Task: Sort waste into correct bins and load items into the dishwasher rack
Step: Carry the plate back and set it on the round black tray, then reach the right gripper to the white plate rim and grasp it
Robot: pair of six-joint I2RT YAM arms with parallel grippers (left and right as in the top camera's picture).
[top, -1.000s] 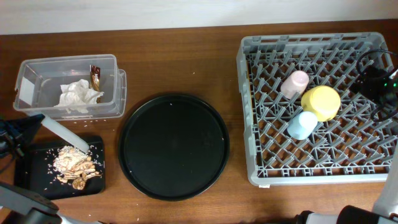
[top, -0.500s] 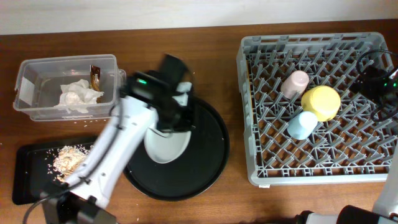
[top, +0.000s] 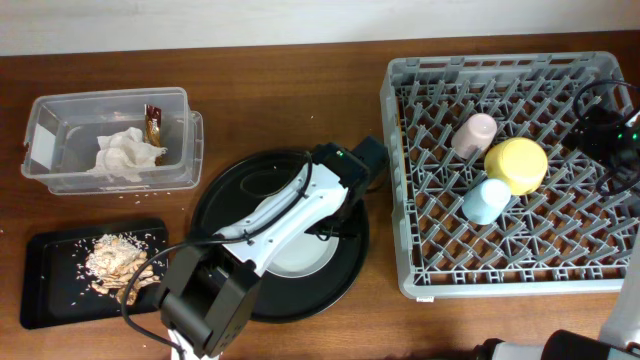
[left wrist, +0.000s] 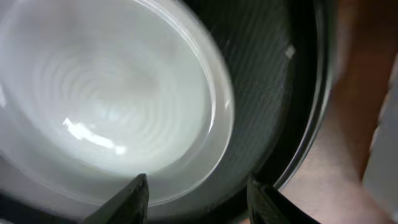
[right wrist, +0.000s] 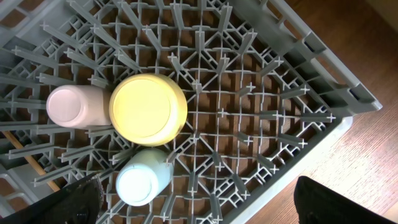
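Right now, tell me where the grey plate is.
In the overhead view the plate lies on the large round black tray at mid-table, left of the dishwasher rack, partly hidden under the left arm.

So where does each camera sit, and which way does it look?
Overhead: above the wooden table, looking straight down; left arm crosses the round black tray.
Left wrist: on that arm, facing down at the round pale grey plate; left fingers at bottom.
Right wrist: above the grey plastic lattice rack, facing down; right fingers in bottom corners.
Shared: overhead and right wrist show pink cup, yellow bowl, light-blue cup.
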